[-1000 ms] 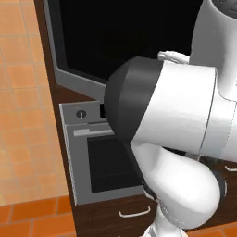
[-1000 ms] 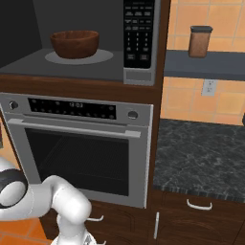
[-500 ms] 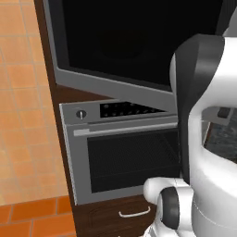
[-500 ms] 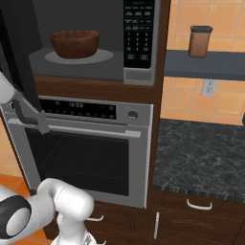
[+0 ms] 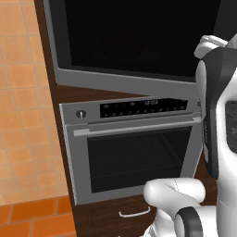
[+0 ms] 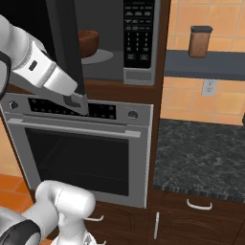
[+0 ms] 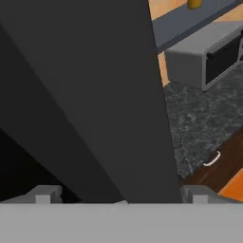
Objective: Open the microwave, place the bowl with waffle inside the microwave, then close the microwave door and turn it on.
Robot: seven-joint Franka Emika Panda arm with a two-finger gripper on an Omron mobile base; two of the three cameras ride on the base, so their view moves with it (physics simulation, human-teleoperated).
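With microwave door [image 6: 64, 43] ajar, bowl [image 6: 88, 43] inside microwave [image 6: 139, 43]; contents hidden.

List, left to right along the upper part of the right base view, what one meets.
Robot arm → microwave door, swung open → bowl on the turntable → microwave keypad → brown canister on the shelf.
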